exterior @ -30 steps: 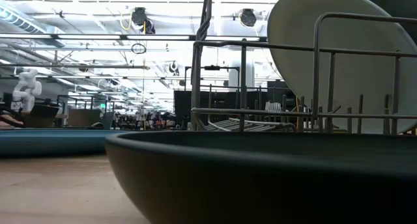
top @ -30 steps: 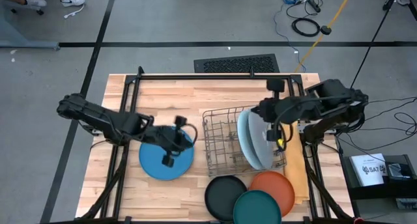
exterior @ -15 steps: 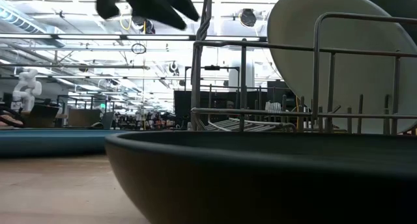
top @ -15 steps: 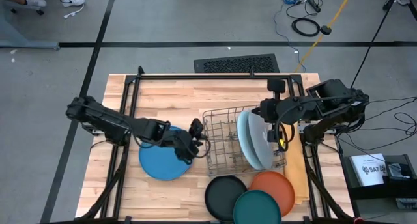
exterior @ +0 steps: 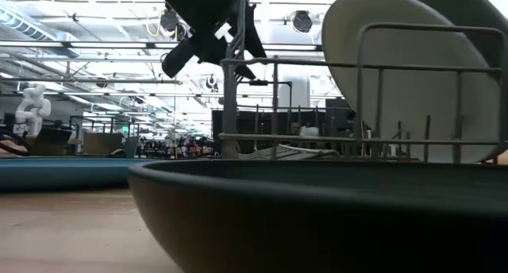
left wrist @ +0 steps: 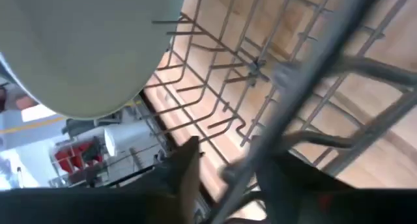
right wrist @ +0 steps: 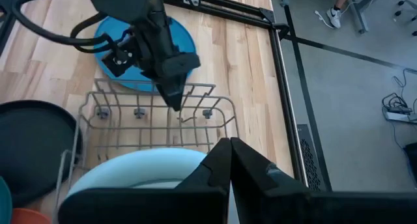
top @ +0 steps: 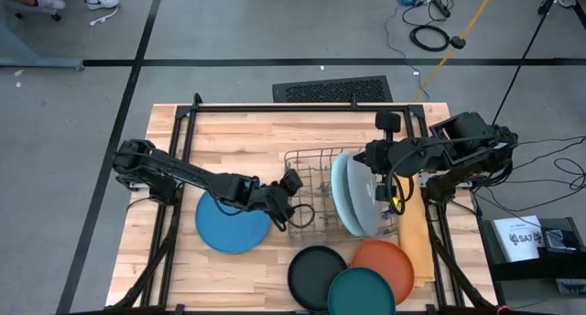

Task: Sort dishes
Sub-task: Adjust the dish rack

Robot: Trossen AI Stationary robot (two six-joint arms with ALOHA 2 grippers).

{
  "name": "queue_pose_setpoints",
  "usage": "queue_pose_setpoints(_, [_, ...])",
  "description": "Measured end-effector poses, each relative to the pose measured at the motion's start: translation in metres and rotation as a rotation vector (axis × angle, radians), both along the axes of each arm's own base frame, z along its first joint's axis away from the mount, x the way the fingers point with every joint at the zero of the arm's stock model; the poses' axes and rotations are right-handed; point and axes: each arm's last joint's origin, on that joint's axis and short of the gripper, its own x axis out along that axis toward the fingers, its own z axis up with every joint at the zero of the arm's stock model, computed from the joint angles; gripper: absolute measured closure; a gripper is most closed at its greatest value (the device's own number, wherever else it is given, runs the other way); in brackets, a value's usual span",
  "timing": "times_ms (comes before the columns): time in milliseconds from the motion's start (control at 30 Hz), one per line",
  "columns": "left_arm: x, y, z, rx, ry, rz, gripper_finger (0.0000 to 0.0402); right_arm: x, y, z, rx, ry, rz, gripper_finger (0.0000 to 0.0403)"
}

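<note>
Your plates: medium blue plate (top: 229,228) lies flat on the counter (top: 238,132), just left of the rack (top: 316,191). Grey plate (top: 369,200) and pale blue plate (top: 343,194) stand on edge together in the rack's right end. Black plate (top: 318,276), teal plate (top: 362,292) and orange plate (top: 385,262) lie flat in a cluster in front of the rack, the teal one overlapping the other two.

Left gripper (top: 295,198) is at the rack's left end wall, above the blue plate's right edge. In your left wrist view its fingers (left wrist: 186,168) straddle a rack wire, part open; you cannot tell whether they press on it. The low view shows that end of the rack still level.

Right gripper (right wrist: 229,165) hangs over the standing plates at the rack's right end, fingers closed together, gripping nothing.
</note>
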Motion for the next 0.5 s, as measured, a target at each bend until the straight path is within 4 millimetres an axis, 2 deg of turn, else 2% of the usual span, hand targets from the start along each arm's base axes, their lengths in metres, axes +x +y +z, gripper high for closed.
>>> queue_pose_setpoints(133, [0.003,0.008,0.001,0.016,-0.019,0.031,0.0347,0.0,0.0,0.0,-0.001,0.002,0.0,0.0403])
queue_pose_setpoints(233, [0.003,0.015,0.002,0.063,0.001,0.03,0.0389,0.0,0.0,0.0,-0.001,0.002,0.0,0.0403])
queue_pose_setpoints(500, [0.003,0.043,0.0,0.139,0.028,0.163,0.0388,0.0,0.0,0.0,0.007,0.001,-0.008,0.0403])
